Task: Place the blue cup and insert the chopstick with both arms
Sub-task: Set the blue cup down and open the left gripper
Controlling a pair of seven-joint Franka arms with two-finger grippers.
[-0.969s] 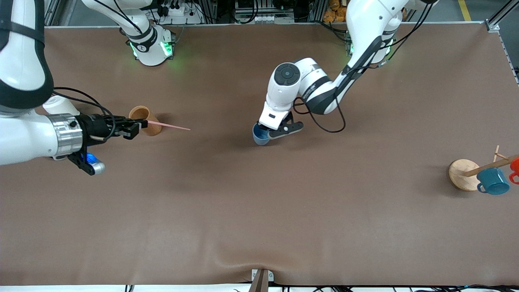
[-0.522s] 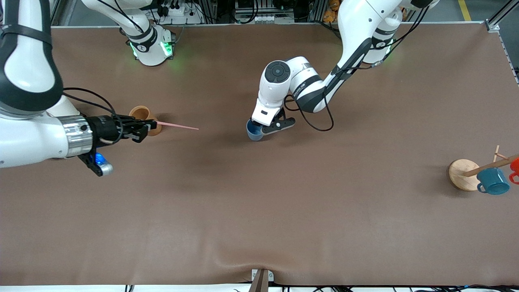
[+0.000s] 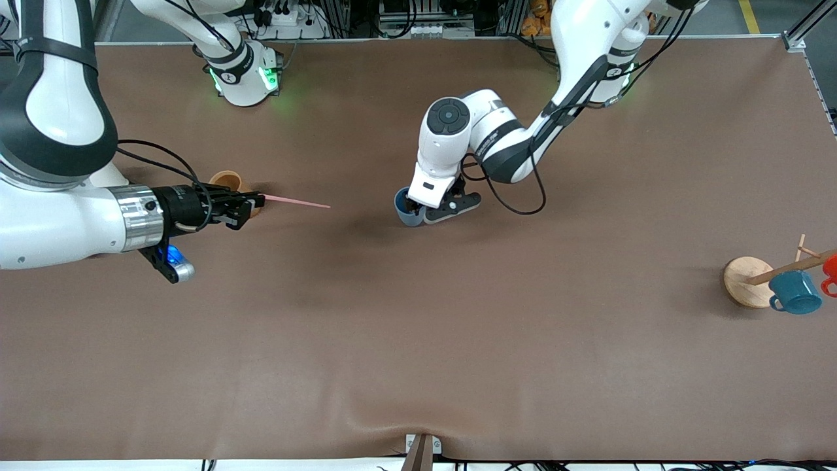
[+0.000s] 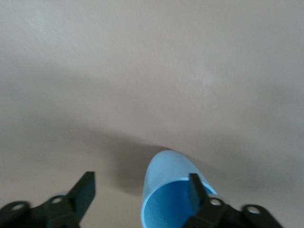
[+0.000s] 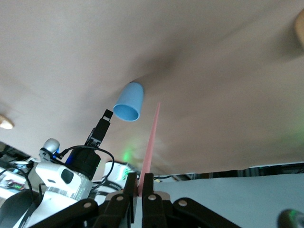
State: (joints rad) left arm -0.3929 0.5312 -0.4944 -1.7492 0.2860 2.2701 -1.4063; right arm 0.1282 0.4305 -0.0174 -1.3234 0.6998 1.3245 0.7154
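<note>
The light-blue cup stands mouth up on the brown table near its middle; it also shows in the left wrist view and in the right wrist view. My left gripper is over it, open, one finger inside the cup's mouth and the other well clear of its wall. My right gripper is shut on one end of the pink chopstick, which it holds slanting down above the table with its tip toward the cup. The chopstick runs out from between the shut fingers of the right gripper.
A brown wooden cup stands beside my right gripper. A wooden mug rack with a teal mug and a red mug stands at the left arm's end of the table.
My right gripper has carried the chopstick closer to the blue cup. My left gripper shifted the cup a little toward the right arm's end and now stands open over it.
</note>
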